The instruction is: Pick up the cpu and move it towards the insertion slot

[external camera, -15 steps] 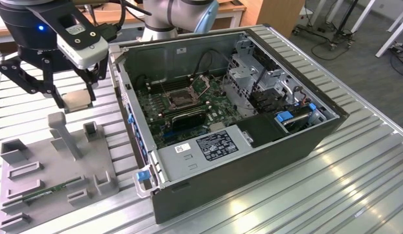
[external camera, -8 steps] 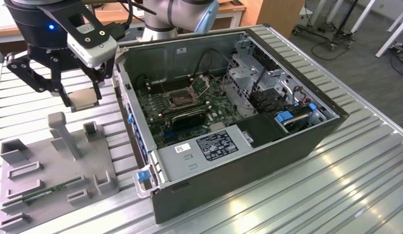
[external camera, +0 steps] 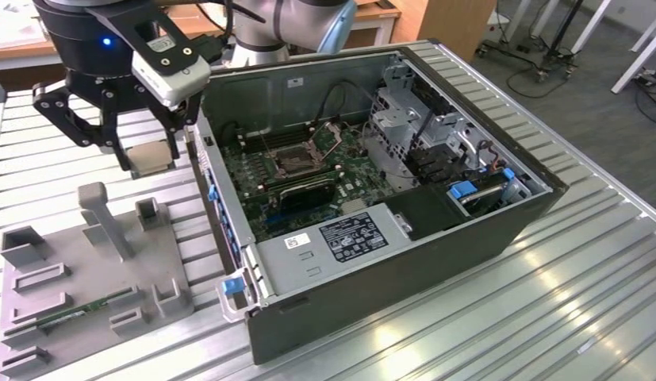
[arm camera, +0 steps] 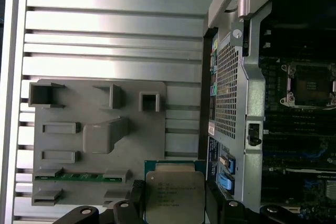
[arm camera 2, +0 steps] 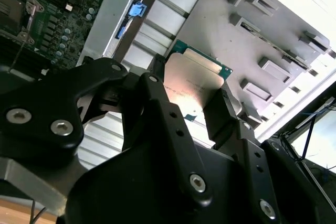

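— Exterior view first: where do we have the gripper (external camera: 147,163)?

— We see it hanging above the ribbed metal table (external camera: 63,159), just off the open computer case (external camera: 412,238) on the exterior view's left. The cpu (external camera: 150,159) sits between its fingers, lifted clear of the grey tray (external camera: 84,270), which lies nearer the camera on the same side.

— Clenched on it, then?

— Yes. In the second wrist view we see the black fingers (arm camera 2: 220,114) pressed against opposite edges of the cpu (arm camera 2: 191,85), its pale silvery top facing the camera and a strip of green edge showing. In the first wrist view the cpu (arm camera: 174,195) is pinched the same way, held level with its printed lid up.

— And the insertion slot?

— We find the insertion slot (external camera: 289,161) at the middle of the green motherboard (external camera: 306,182) inside the case, its metal frame shiny around a dark square. It is well apart from the cpu, with the case wall between them. The first wrist view shows the slot (arm camera: 310,85) past the perforated case wall (arm camera: 228,87).

— Anything left on the tray?

— We see a thin green memory stick (arm camera: 81,176) lying in one of its recesses, in the first wrist view.
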Motion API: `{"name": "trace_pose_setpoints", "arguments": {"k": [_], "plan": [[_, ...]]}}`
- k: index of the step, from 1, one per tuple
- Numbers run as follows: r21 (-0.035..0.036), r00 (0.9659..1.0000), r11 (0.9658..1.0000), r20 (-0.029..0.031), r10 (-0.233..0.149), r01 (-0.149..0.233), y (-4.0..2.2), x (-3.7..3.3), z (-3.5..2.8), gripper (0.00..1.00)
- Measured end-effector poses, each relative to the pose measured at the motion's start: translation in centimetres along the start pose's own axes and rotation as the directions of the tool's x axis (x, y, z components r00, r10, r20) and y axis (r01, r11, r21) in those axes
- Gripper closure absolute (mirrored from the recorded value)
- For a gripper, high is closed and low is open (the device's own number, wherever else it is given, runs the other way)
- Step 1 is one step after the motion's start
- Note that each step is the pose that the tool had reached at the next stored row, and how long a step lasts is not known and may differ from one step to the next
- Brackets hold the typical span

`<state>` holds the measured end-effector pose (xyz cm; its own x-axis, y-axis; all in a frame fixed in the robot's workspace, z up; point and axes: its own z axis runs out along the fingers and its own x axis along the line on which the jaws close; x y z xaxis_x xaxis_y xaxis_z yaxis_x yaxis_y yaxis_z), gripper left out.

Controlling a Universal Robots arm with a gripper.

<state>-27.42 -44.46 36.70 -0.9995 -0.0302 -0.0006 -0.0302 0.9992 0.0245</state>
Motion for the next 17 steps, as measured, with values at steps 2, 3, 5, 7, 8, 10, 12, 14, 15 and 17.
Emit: {"name": "trace_pose_setpoints", "arguments": {"k": [2, 3, 5, 7, 8, 10, 12, 14, 15, 17], "plan": [[0.0000, 1.0000, 1.0000, 0.0000, 0.000, 0.000, -0.02, -0.47, 0.00, 0.45], [0.0001, 1.0000, 1.0000, -0.0001, 0.000, 0.000, -0.02, -0.69, 0.00, 0.45], [0.0000, 1.0000, 1.0000, 0.0000, 0.000, 0.000, -0.03, -1.10, 0.00, 0.45], [0.0000, 1.0000, 1.0000, 0.0001, 0.000, 0.000, -0.04, -1.51, 0.01, 0.45], [-0.0001, 1.0000, 1.0000, 0.0001, 0.000, 0.000, -0.05, -1.72, 0.01, 0.45], [0.0000, 1.0000, 1.0000, 0.0000, 0.000, 0.000, -0.07, -2.16, 0.00, 0.45], [0.0000, 1.0000, 1.0000, 0.0000, 0.000, 0.000, -0.08, -2.58, 0.00, 0.45], [0.0000, 1.0000, 1.0000, 0.0000, 0.000, 0.000, -0.09, -3.01, 0.00, 0.45], [0.0000, 1.0000, 1.0000, 0.0000, 0.000, 0.000, -0.10, -3.22, 0.00, 0.45], [0.0000, 1.0000, 1.0000, 0.0000, 0.000, 0.000, -0.11, -3.67, 0.01, 0.45]]}}
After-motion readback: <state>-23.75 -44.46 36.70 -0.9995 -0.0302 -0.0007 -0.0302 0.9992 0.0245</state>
